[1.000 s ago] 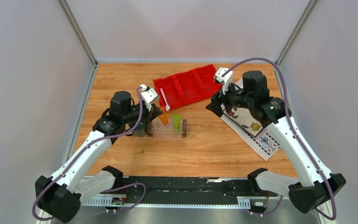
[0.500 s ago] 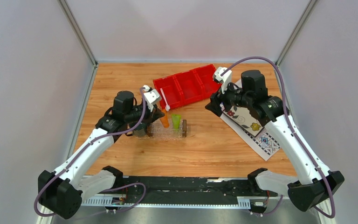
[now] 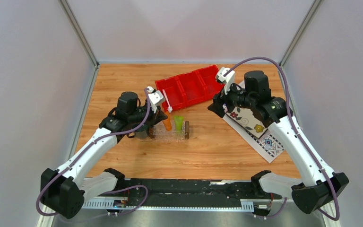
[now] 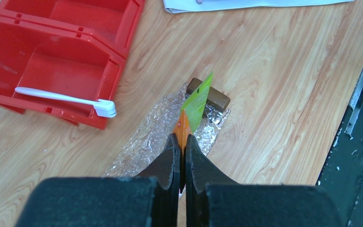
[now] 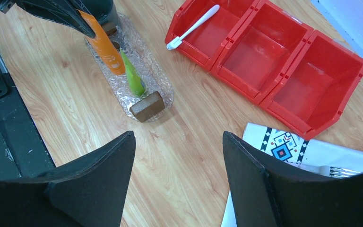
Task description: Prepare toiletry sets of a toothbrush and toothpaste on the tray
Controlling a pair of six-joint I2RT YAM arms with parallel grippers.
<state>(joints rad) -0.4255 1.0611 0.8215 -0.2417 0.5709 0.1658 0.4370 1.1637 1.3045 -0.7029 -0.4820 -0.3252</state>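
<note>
Tray [image 3: 170, 137] of clear, crinkled plastic lies nearest the arm bases, left of the table's middle, with a brown block handle [image 5: 146, 106] at its right end. The lime green toothpaste [image 5: 133, 75] stands on end on the tray just beside that handle, its flat crimped end up. Above the tray's other half, the left gripper [image 4: 180, 139] has its jaws pinched tight on the top of the orange toothpaste [image 5: 106, 47], which hangs tilted, lower end over the tray. Whether that end touches the plastic cannot be told. A dark mug [image 3: 142, 131] stands at the tray's left end.

To the right, the right gripper [image 5: 178, 137] hovers over bare wood with its jaws spread wide, holding nothing. A patterned white cloth [image 3: 255, 125] lies beneath that arm, a fork [image 5: 340, 170] on it.

Farther back, the red bin [image 3: 191, 87] sits angled. The white toothbrush [image 4: 61, 96] lies in its leftmost compartment, bristle head poking over the near rim, apart from the tray.
</note>
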